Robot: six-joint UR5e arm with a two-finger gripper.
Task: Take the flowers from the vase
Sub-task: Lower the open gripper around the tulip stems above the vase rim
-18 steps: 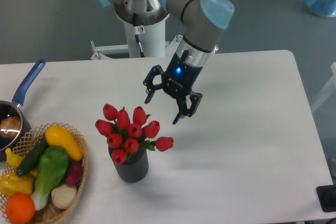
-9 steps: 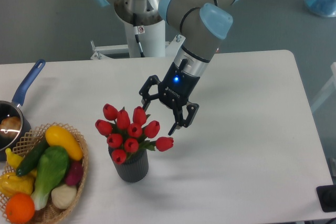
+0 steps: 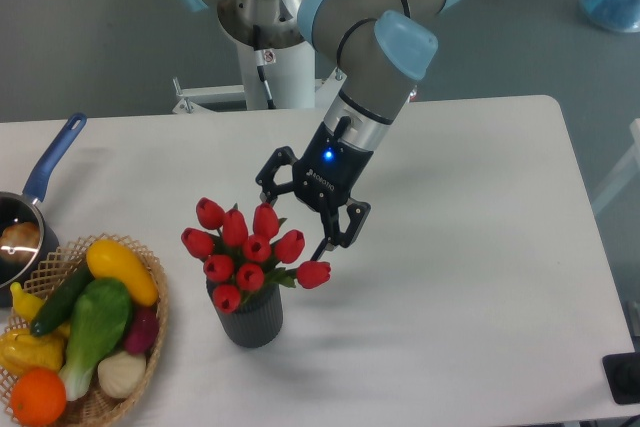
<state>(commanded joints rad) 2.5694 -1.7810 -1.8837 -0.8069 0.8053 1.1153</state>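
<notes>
You see the end effector with its fingers spread wide and nothing between them, positioned just above and to the right of the flowers. One fingertip is near the uppermost buds; the other is just above the bud leaning out to the right. The flowers stand upright in the vase, which sits on the tabletop. A basket of vegetables and a saucepan occupy the left edge.
</notes>
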